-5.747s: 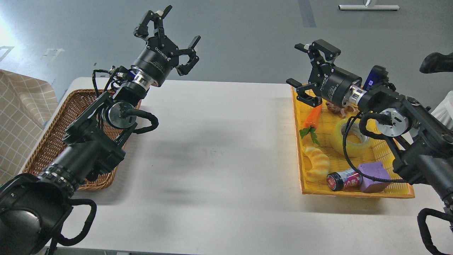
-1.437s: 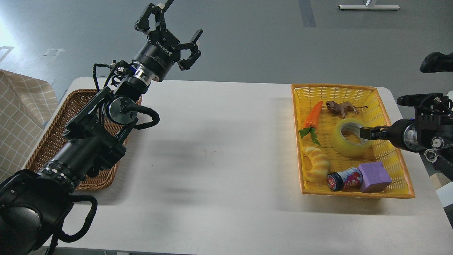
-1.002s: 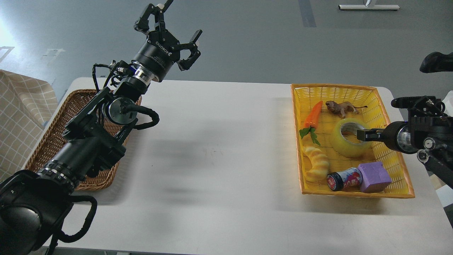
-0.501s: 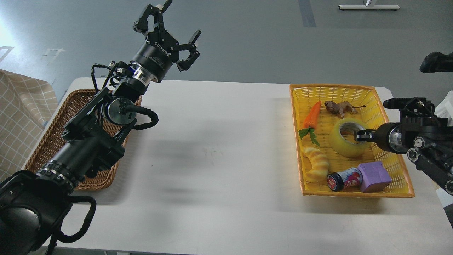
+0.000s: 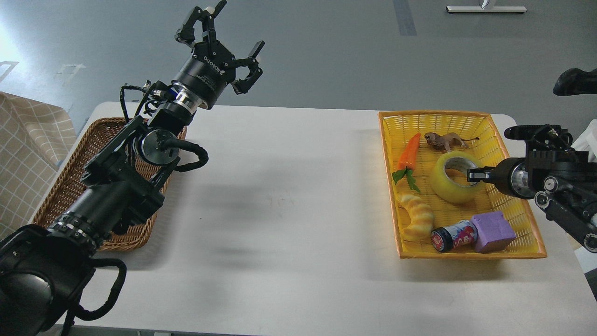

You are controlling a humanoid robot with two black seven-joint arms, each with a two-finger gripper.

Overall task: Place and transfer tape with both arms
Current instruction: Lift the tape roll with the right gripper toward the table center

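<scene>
Stage: pickup, none finished | translucent yellow tape roll (image 5: 454, 182) lay in woven yellow plastic basket (image 5: 513, 205) | right gripper (image 5: 472, 175) at roll's rim, jaws' state untellable | left gripper (image 5: 219, 42) far left of basket, jaws released | lift, handover, placement remained

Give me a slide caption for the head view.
Right gripper reaches the tape in the yellow basket; left gripper waits open.

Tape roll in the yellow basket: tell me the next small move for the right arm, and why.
Probably make sure the right pincer is closed on the wall of the tape roll and lift it a little. Its dark tip sits at the roll's right rim, by the core hole, and the roll lies in the yellow basket. Whether it already grips cannot be told.
</scene>
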